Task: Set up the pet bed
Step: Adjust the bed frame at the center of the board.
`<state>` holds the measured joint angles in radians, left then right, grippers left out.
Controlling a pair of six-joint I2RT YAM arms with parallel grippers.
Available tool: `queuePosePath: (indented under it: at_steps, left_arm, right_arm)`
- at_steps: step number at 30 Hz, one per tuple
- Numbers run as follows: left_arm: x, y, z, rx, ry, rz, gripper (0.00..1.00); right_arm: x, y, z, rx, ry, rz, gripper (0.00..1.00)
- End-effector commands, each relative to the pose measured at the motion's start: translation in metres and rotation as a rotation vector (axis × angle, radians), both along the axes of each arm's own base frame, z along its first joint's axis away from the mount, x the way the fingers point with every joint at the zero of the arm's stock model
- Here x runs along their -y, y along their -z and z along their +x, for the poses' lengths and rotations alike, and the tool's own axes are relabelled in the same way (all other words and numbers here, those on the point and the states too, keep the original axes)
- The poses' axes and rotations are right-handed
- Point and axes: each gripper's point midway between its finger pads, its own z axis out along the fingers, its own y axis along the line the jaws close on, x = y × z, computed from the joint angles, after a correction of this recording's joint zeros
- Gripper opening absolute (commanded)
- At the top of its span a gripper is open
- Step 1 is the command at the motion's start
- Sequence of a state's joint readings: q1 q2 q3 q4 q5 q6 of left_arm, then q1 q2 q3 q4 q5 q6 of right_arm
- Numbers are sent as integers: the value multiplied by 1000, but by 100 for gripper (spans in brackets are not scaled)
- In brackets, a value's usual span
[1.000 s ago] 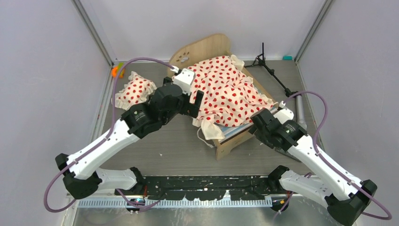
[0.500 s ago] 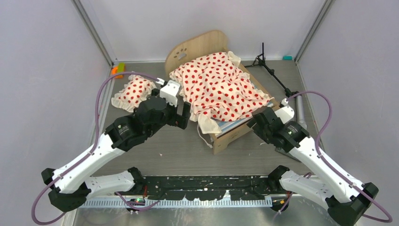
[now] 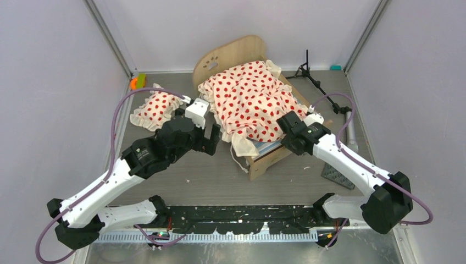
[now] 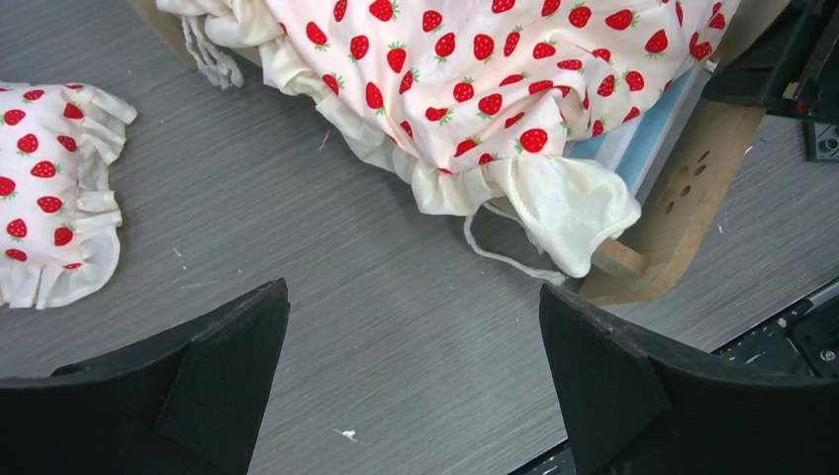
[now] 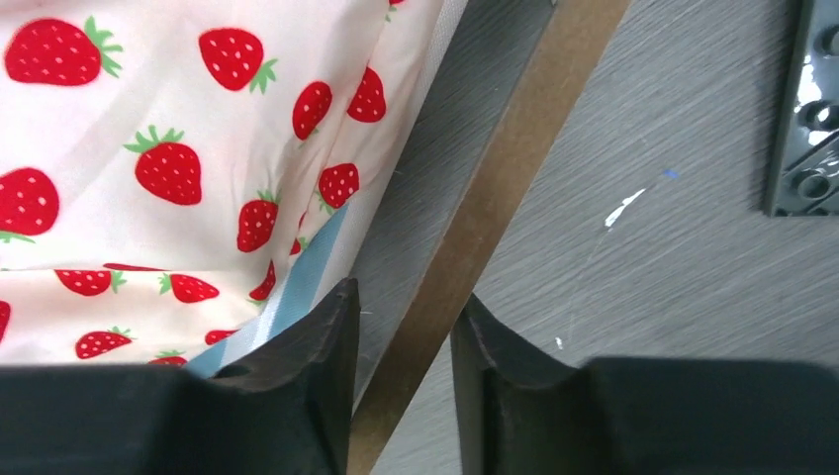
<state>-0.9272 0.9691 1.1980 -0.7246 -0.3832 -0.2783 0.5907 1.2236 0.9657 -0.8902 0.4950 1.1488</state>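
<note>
Bedding (image 3: 253,102), soft and limp, drapes the pet bed (image 3: 228,55), which stands toward twelve o'clock on the surface (image 3: 220,176). Its wooden frame looks light and stiff, so a rail is probably the best hold, and the ruffled hem for the cloth. The right gripper (image 5: 401,307), arm stretched forward, straddles the footboard at the bed's four o'clock, jaws nearly closed and seemingly pinching it. The left gripper (image 4: 411,322) hangs wide open and empty between the bed and the pillow (image 3: 156,107) at ten o'clock.

The left arm (image 3: 104,184) and right arm (image 3: 351,164) wear white shells over black joints, each trailed by a looping purple cable (image 3: 116,119). The pincer fingers (image 4: 198,386) are matte black wedges.
</note>
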Motion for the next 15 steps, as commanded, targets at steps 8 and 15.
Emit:
queuePosePath:
  at_steps: [8, 15]
  left_arm:
    - [-18, 33, -29, -102, 29, 7, 95]
    - [-15, 63, -54, -161, 102, -74, 85]
  right_arm:
    - [12, -44, 11, -14, -336, -91, 3]
    - [13, -47, 36, -11, -416, -70, 0]
